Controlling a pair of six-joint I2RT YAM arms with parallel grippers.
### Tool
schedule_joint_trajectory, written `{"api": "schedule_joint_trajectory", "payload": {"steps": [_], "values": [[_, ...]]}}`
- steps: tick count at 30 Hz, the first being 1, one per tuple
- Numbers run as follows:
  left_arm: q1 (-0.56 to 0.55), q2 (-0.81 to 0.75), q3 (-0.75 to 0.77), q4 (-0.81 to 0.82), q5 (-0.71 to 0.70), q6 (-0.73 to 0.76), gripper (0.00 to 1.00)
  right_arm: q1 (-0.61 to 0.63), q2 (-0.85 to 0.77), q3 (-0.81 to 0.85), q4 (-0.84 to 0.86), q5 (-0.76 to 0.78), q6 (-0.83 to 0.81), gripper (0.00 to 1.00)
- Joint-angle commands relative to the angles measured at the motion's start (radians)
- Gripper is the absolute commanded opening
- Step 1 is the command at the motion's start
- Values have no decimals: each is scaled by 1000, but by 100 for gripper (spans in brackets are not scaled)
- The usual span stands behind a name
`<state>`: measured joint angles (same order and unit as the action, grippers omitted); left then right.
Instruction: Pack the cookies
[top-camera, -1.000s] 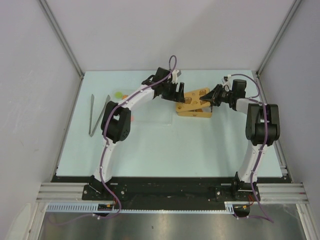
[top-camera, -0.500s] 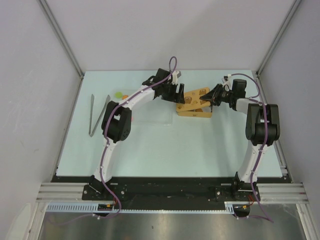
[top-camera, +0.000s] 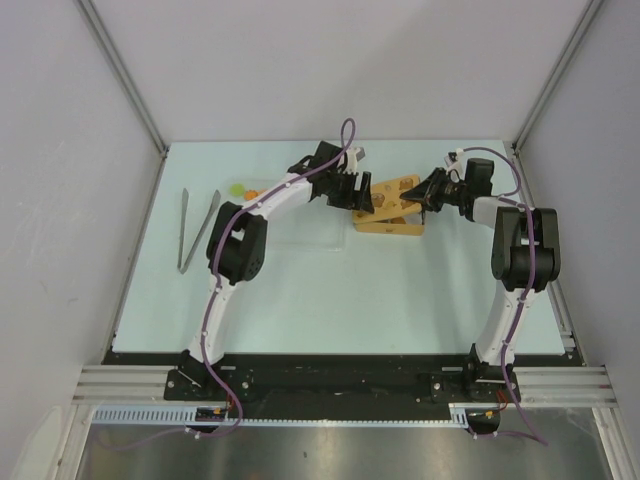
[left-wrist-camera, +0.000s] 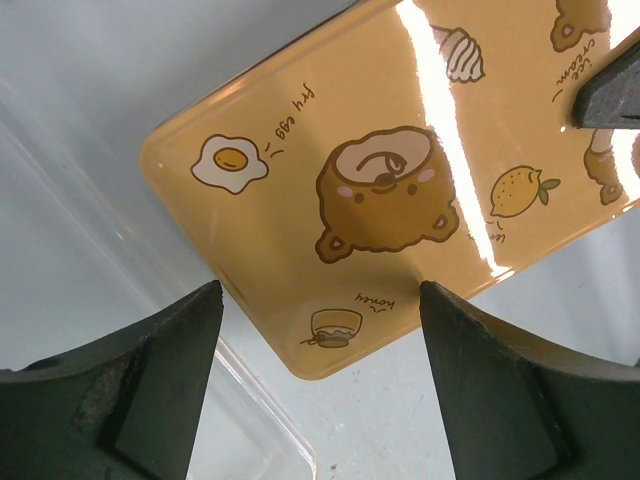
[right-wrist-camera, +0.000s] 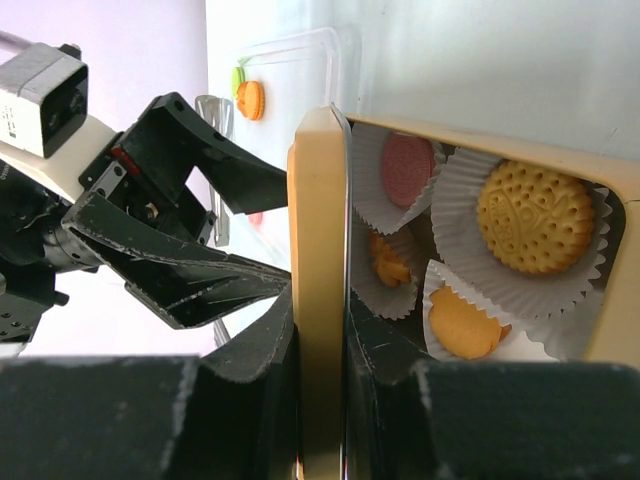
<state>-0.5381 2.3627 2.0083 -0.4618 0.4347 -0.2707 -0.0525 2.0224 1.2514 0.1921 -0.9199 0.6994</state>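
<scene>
The right gripper (right-wrist-camera: 320, 345) pinches the edge of the yellow lid (left-wrist-camera: 400, 120) while the left gripper (left-wrist-camera: 318, 335) hangs over it, jaws spread

Box mouth: the lid (right-wrist-camera: 320, 250) is held slanted over the top of the box (top-camera: 385, 224), pinched by the right gripper (right-wrist-camera: 320, 345). It blocks much of the opening.
Inside box: paper cups (right-wrist-camera: 455, 185) holding cookies (right-wrist-camera: 540, 215) crowd the part you can see.
Left gripper (left-wrist-camera: 320, 300): its jaws are spread, facing the lid's printed face close by.
Beside box: a clear tray (top-camera: 300, 235) lies low on your left arm's side.
Far left: tongs (top-camera: 195, 228) lie well apart.
Near table (top-camera: 330, 300): open between your arms.
</scene>
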Motion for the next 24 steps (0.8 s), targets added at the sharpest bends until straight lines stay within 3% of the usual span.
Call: {"api": "schedule_joint_trajectory", "payload": {"steps": [1, 24], "values": [[-5, 9, 12, 22, 64, -44, 84, -14, 19, 22, 21, 24, -34, 4], [-6, -8, 36, 5, 65, -61, 85, -20, 19, 22, -40, 82, -97, 12]]}}
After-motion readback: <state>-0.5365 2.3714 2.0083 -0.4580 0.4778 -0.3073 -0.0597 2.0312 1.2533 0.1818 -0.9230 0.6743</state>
